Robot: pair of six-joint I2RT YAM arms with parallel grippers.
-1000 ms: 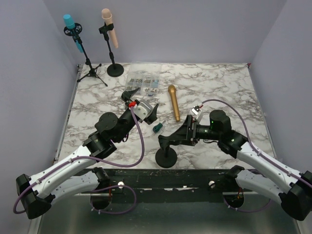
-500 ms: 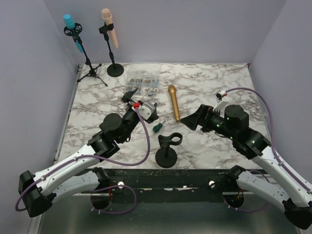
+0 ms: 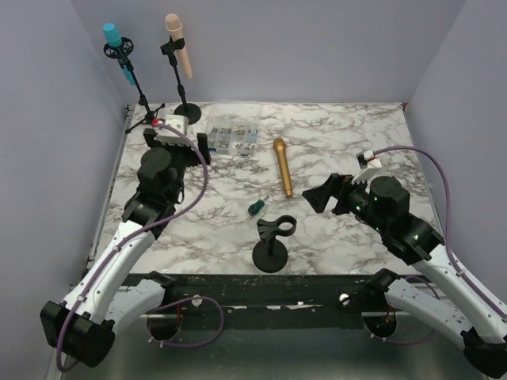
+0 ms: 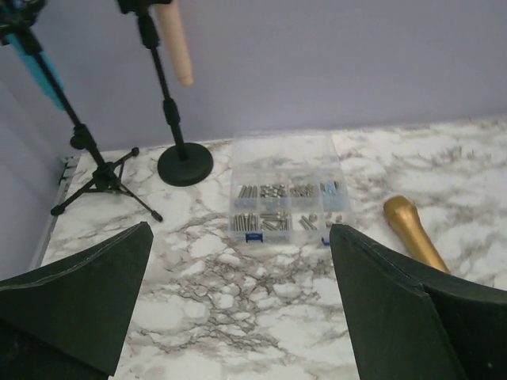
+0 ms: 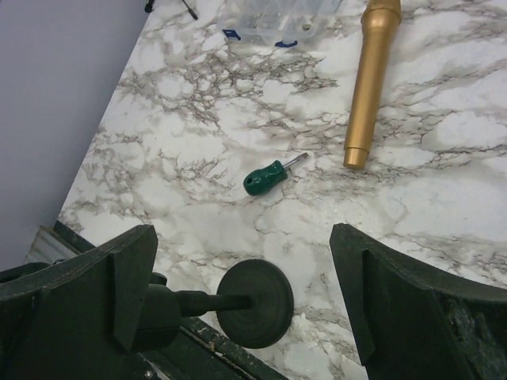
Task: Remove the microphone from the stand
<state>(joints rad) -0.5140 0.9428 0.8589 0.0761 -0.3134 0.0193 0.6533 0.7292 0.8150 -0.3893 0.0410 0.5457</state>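
A gold microphone (image 3: 283,167) is seen lying flat on the marble-patterned bench (image 3: 364,134), its head toward the back wall, well apart from the empty stand (image 3: 272,241), whose black disc base is set by the near edge. The jaws of the left arm (image 3: 150,198) are spread wide and nothing is gripped. They are raised over the far left of the bench and pointed toward the back corner, where a peach microphone (image 3: 179,49) is held in a disc-base stand (image 3: 187,113) and a blue microphone (image 3: 119,49) in a tripod stand (image 4: 81,139). The jaws of the right arm (image 3: 388,210) are likewise wide apart and empty, held above the bench to the right of the empty stand and the gold microphone, with neither touched. A green-handled screwdriver (image 3: 255,207) is shown lying between the gold microphone's tail and the empty stand, and a clear parts box (image 3: 232,138) is placed just left of the microphone's head
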